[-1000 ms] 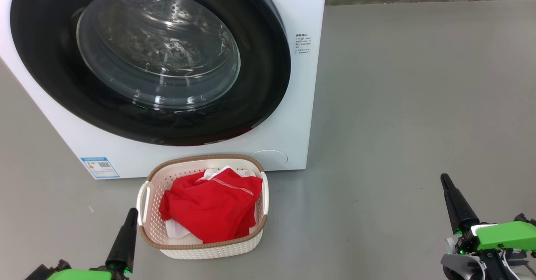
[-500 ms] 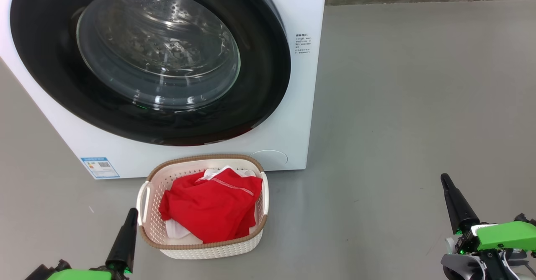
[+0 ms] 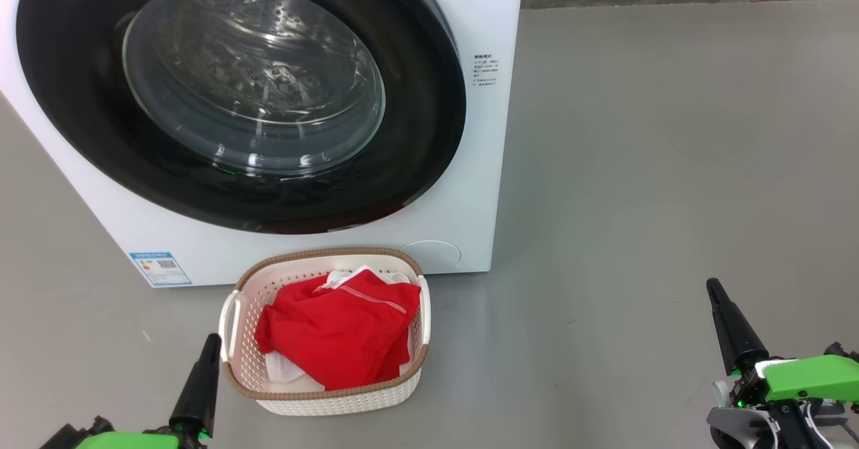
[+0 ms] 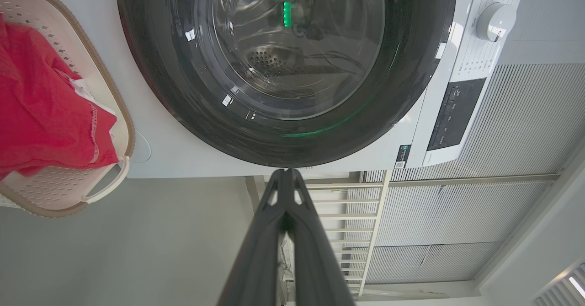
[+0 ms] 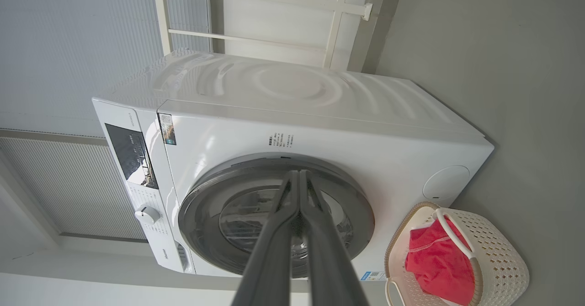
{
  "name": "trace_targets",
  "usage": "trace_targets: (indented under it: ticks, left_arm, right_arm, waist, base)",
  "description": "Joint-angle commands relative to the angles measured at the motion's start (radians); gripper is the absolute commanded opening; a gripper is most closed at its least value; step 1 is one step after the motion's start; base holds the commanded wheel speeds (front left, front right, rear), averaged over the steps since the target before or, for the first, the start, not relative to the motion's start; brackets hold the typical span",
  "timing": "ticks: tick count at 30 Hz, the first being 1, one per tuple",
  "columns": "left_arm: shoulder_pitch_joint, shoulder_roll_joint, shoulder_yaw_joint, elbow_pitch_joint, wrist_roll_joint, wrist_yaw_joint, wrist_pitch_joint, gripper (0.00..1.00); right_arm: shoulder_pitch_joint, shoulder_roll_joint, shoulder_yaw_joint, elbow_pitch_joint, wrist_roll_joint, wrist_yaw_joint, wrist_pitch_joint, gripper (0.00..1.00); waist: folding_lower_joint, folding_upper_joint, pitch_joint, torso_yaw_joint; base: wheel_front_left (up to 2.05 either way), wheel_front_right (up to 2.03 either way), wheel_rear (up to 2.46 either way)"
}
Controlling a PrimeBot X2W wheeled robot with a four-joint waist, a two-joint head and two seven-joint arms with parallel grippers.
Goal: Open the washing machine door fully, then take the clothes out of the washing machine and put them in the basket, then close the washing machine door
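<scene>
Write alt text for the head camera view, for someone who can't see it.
A white front-loading washing machine stands with its round black-rimmed door closed. In front, a cream basket on the grey floor holds red clothes. The left gripper and right gripper sit at the bottom corners, fingers shut.

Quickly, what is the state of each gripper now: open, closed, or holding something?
Left gripper: closed, holding nothing.
Right gripper: closed, holding nothing.
</scene>
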Motion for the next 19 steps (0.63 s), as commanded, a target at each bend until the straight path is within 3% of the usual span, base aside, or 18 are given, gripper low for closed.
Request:
trace_targets:
  ticks: [1,19]
  left_arm:
    - [-0.039,0.018,0.027,-0.021,-0.007,-0.007,0.003,0.0]
    - [-0.039,0.018,0.027,-0.021,-0.007,-0.007,0.003,0.0]
  right_arm:
    - [-0.043,-0.008,0.016,-0.03,-0.001,-0.001,0.006,0.0]
    - [-0.043,-0.008,0.016,-0.03,-0.001,-0.001,0.007,0.0]
  waist:
    - [0.0,-0.0001,0.0,0.0]
    - [0.0,-0.0001,0.0,0.0]
  base:
    - [0.0,0.0,0.0]
    - [0.0,0.0,0.0]
